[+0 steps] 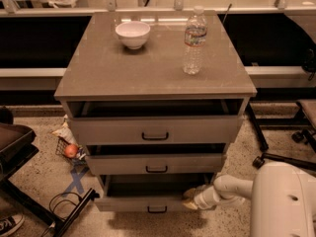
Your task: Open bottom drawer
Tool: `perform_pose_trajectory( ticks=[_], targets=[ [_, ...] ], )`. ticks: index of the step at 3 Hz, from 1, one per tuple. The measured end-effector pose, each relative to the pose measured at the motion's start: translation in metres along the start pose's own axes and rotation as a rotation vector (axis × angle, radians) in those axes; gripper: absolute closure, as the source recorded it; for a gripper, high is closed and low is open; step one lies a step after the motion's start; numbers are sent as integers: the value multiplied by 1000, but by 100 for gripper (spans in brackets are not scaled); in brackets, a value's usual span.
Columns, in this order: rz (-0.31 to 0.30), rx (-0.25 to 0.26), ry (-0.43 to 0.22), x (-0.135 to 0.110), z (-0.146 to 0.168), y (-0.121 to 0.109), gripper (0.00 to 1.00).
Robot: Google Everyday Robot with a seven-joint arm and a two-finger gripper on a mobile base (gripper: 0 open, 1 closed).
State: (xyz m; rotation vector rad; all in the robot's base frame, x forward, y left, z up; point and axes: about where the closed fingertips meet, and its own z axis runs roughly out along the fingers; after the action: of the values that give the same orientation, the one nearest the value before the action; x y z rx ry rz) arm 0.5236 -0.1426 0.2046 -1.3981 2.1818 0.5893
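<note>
The grey-beige cabinet [148, 78] has three drawers, all pulled out a little. The bottom drawer [133, 202] is the lowest one, with a short flat front and a small dark bar handle [157, 210]; its dark interior shows above the front. My gripper [191, 199] reaches in from the lower right on a white arm [232, 187] and sits at the right end of the bottom drawer's front, at its top edge.
A white bowl [133, 34] and a clear water bottle [194, 41] stand on the cabinet top. A dark chair base [59, 216] and cable lie at lower left, with an orange ball [71, 150] in a wire basket. Chair legs [276, 157] stand at right.
</note>
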Motion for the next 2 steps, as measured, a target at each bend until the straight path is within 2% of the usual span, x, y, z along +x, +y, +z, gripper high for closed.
perform_pose_trajectory(
  ticks=[1,2],
  targets=[
    [0,-61,40,11,-11,34,100],
    [1,-75,48,13,-14,41,100]
  ],
)
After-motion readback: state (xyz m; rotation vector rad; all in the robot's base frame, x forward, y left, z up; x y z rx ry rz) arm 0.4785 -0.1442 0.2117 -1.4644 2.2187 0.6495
